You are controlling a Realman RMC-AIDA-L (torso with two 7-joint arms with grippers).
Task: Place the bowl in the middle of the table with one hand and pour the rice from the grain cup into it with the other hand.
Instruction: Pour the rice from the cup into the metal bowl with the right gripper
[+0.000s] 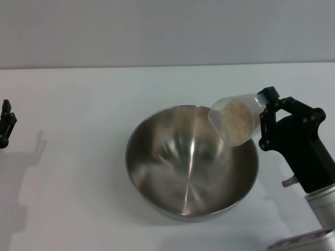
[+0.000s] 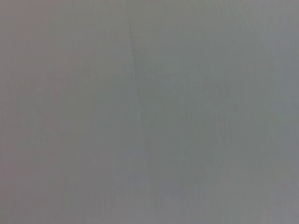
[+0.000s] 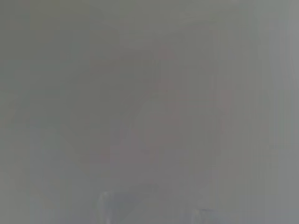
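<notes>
right arm's grey wrist housing, lowest and closest in the head view, at the right-hand bottom corner; black linkage rises from it toward the bowl.

right gripper (image 1: 264,117): black, held above the right side of the bowl, clamped together on the grain cup at the cup's base end. one fingertip shows above the cup's base, the other finger runs down beside it.

grain cup (image 1: 238,119): clear, slightly frosted plastic, tipped well over on its side, mouth facing down and toward the camera, over the bowl's right rim. lifted, not touching the bowl as far as can be seen.

rice (image 1: 234,121): pale beige mass filling the mouth of the tipped cup. no grains can be made out on the bowl's floor.

bowl (image 1: 167,172): large stainless-steel mixing bowl, upright, resting on the table about midway across, slightly right of centre. inside bright and reflective. near rim lies close to the lower edge of the view; far rim leaves broad bare tabletop behind it.

table (image 1: 78,104): plain white top. far edge runs straight across the upper part of the view against a grey wall. wide open surface to the left of the bowl and behind it; narrower strip to the right, taken up by the right arm.

left gripper (image 1: 6,123): black, at the far left edge of the view, well apart from the bowl, mostly cut off; whether apart or together, cannot tell. soft shadow under it on the tabletop.

wrist views: both plain grey, nothing identifiable.
</notes>
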